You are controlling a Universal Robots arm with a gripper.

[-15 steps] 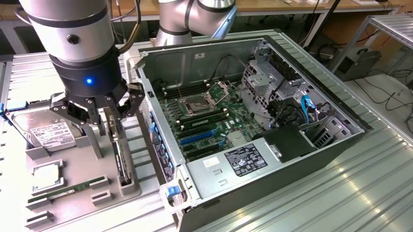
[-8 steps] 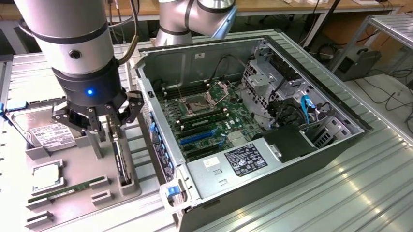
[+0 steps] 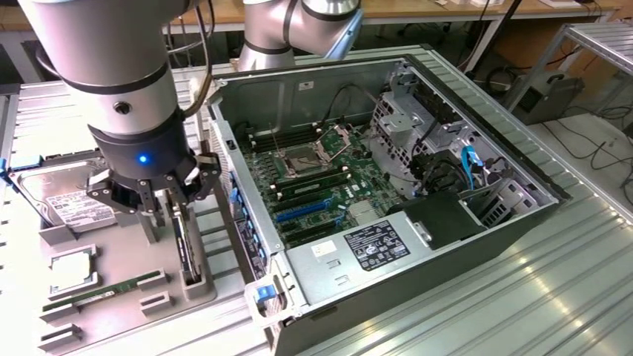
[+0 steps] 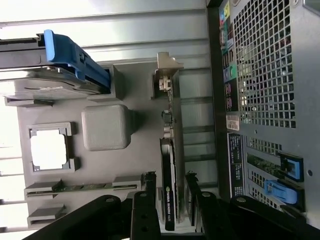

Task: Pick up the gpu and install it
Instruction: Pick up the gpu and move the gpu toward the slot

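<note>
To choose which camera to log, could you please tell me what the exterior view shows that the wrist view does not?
Exterior view adds: the arm, and inside the open case the motherboard and power supply. Wrist view adds: the case's grille and the silver bracket of the gpu. Both share: the open gripper straddling the upright gpu in its holder, plus hard drive, CPU and RAM.
</note>
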